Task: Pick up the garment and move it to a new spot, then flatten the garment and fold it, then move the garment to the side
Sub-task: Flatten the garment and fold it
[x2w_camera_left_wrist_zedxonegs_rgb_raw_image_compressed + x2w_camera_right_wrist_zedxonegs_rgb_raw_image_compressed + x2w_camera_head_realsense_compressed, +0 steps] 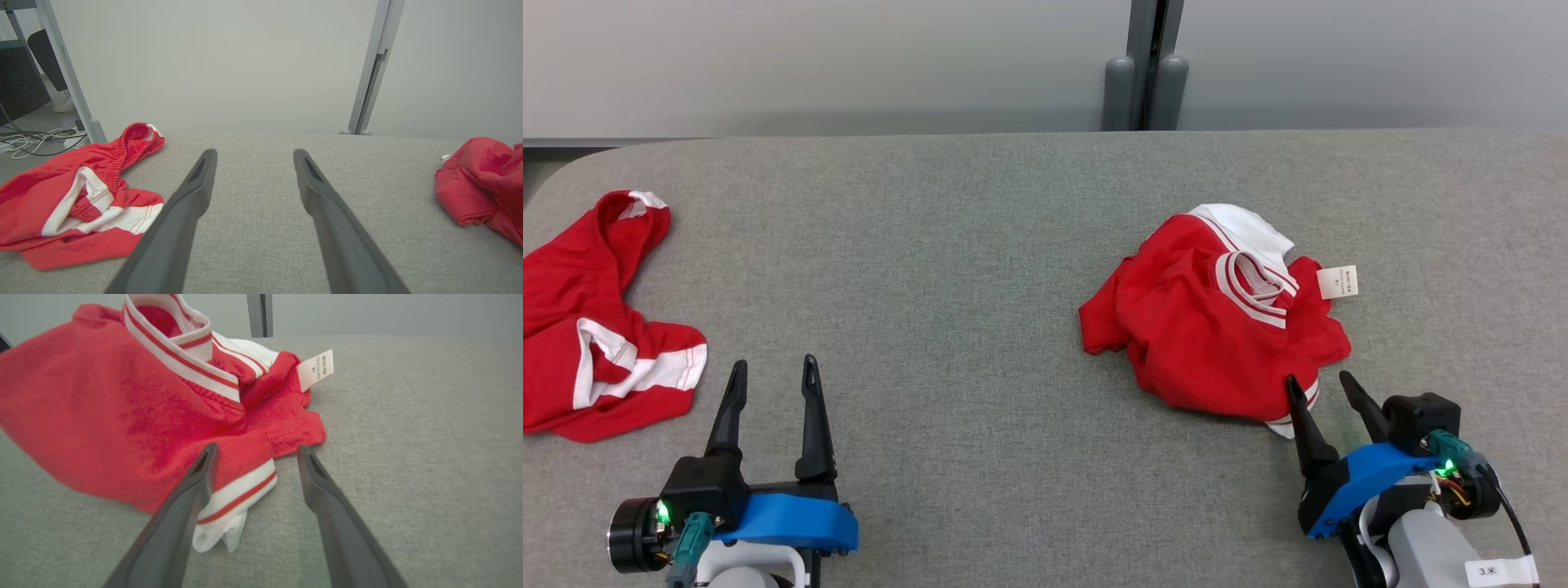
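**Hovering at the shirt [1209, 327]: pickup not yet made**

The red shirt lies bunched on the grey table [972, 269], at about 2 o'clock in the head view. The right gripper [1316, 378], jaws spread and empty, sits at the heap's 5 o'clock edge, by the striped hem. The left gripper [774, 363], also spread and empty, is at 7 o'clock beside the red shorts [596, 327]. Judged outstanding: lift, move, flatten, fold, set aside.

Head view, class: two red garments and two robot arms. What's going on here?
A two-armed robot seems about to start on the crumpled red shirt, which lies in a heap on the grey table. Its right pincer is open at the shirt's near hem, gripping nothing yet. The left pincer hovers open over bare table, beside red shorts lying at the left edge.
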